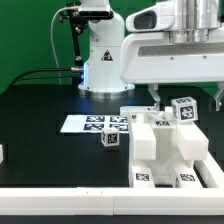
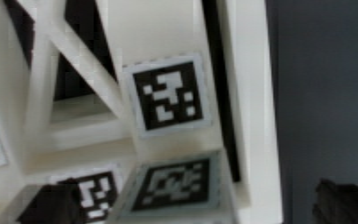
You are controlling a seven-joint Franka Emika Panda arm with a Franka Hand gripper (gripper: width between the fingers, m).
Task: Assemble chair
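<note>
Wide open is how we read the pincer (image 1: 186,97). In the exterior view its dark fingers hang on either side of a tagged white bar end (image 1: 185,110). In the wrist view the two dark fingertips (image 2: 51,203) sit far apart with tagged white plastic between them, so we judge that it clamps nothing. Whether a pad brushes the plastic we cannot tell.

Starting from the exterior view's left, we first meet the marker board (image 1: 95,123), a thin flat white strip with several tags lying on the black worktop (image 1: 40,110). Just beside its nearer corner stands a small loose white plastic block with a square tag (image 1: 111,140), apart from the rest. Further to the exterior view's right sits the chair (image 1: 165,150), a blocky cluster of matte white plastic panels and bars with black-and-white square tags. It rests on the worktop near the front edge, directly below the pincer. The wrist view shows its slanting bars and tags close up and somewhat blurred.

We judge these parts stiff and light: hard plastic that neither gives under the pads nor bruises easily. The matte faces should offer fair friction, yet a flat side can twist in a two-finger hold if taken off-centre. The broad panels look too wide for the pincer. We would take hold across a narrow bar or a panel's thin edge, near its middle, with the pads flat on opposite faces. We would also keep clear of unjoined neighbours, which a nudge could shift.
</note>
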